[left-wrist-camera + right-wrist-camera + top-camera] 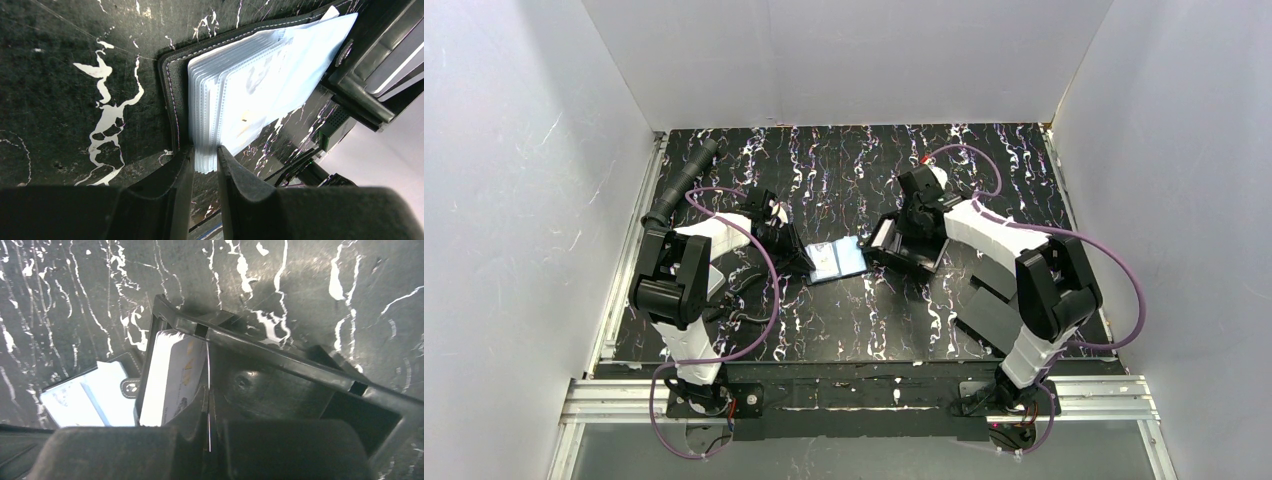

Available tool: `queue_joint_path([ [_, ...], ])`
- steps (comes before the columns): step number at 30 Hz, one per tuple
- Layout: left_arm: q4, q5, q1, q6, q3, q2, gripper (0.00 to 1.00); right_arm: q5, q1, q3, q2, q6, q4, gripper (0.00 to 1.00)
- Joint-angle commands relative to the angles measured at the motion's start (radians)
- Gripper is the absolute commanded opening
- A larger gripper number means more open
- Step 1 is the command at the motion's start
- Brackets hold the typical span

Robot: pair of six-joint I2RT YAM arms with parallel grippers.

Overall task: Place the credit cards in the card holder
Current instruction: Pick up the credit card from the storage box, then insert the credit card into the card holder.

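Note:
The card holder (836, 262) lies open at mid-table, black outside with pale blue-grey sleeves. In the left wrist view its black stitched cover (172, 85) lies flat. My left gripper (205, 154) is shut on the near edge of the stack of sleeves (250, 95). My left gripper also shows in the top view (792, 246), at the holder's left edge. My right gripper (208, 392) is shut on one thin card (207, 365), seen edge-on, inside the black rimmed tray (280, 356). A stack of white cards (170, 375) leans at the tray's left end. The holder's snap tab (131, 387) shows beside the tray.
The tray (921, 262) sits just right of the card holder, under my right gripper (892, 236). Two flat dark grey slabs (992, 305) lie at the right front. A black tube (682, 180) lies along the left edge. White walls enclose the table.

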Motion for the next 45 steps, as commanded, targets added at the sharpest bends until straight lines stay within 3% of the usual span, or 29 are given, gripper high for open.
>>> queue_joint_path([
  [1, -0.024, -0.018, -0.009, 0.023, -0.012, -0.014, 0.21, 0.094, -0.017, 0.080, 0.016, -0.110, -0.003, 0.01],
  [12, -0.038, -0.019, -0.010, 0.030, -0.007, -0.011, 0.21, 0.126, -0.043, 0.198, 0.093, -0.327, 0.009, 0.01],
  [27, -0.061, -0.034, -0.009, 0.040, 0.002, 0.004, 0.20, -0.064, -0.034, 0.391, 0.042, -0.480, -0.180, 0.01],
  [29, -0.064, -0.037, -0.010, 0.044, 0.001, 0.009, 0.20, -0.148, -0.022, 0.438, 0.048, -0.504, -0.218, 0.01],
  [34, -0.072, -0.050, -0.010, 0.049, -0.001, 0.020, 0.19, -0.620, -0.021, 0.495, 0.139, -0.499, -0.261, 0.01],
  [40, -0.080, -0.058, -0.009, 0.054, -0.004, 0.028, 0.18, -0.952, -0.021, 0.469, 0.249, -0.498, -0.218, 0.01],
  [45, -0.086, -0.058, -0.009, 0.059, 0.005, 0.039, 0.18, -0.953, -0.002, 0.526, 0.346, -0.567, -0.312, 0.01],
])
